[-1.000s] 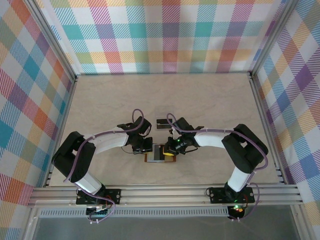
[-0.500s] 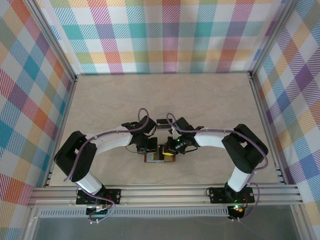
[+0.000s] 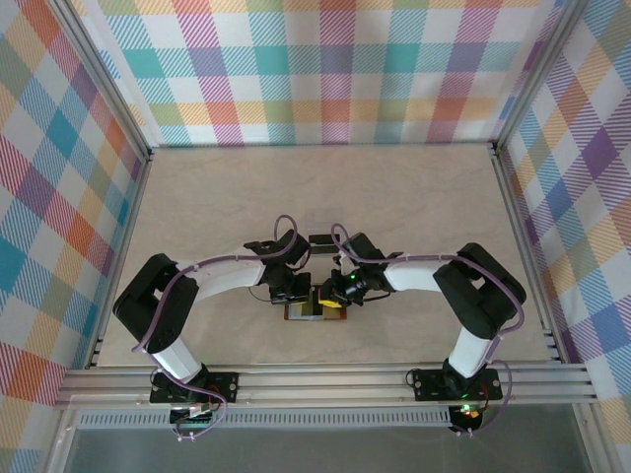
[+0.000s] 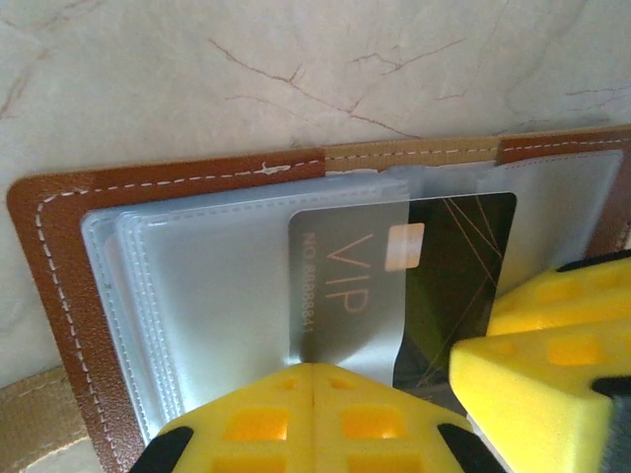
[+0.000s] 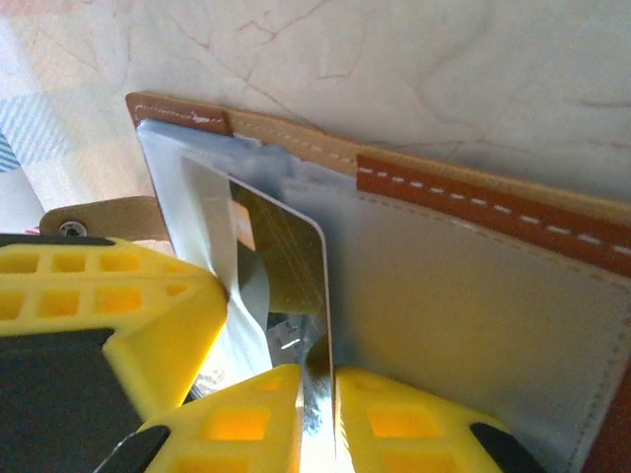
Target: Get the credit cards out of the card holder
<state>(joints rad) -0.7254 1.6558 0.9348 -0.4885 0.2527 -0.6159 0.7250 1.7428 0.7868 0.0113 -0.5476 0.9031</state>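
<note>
L wrist: left gripper (image 4: pixel 314 386) pads together, pressing the clear sleeve (image 4: pixel 217 286) of the open card holder (image 4: pixel 54 256). VIP card (image 4: pixel 458 256) sits just ahead, half out of the sleeve to its right.

R wrist: right gripper (image 5: pixel 317 399) closing on that card's edge, holder flat beyond fingertips.

Top: L arm has edged closer to R since a sec ago. Holder looks pinned, so pull-out prob. underway. Loose card (image 3: pixel 322 239) on table (image 3: pixel 414 197) beyond both.

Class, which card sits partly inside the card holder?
The VIP card, half under a clear sleeve; the other card lies loose on the table beyond the holder.
</note>
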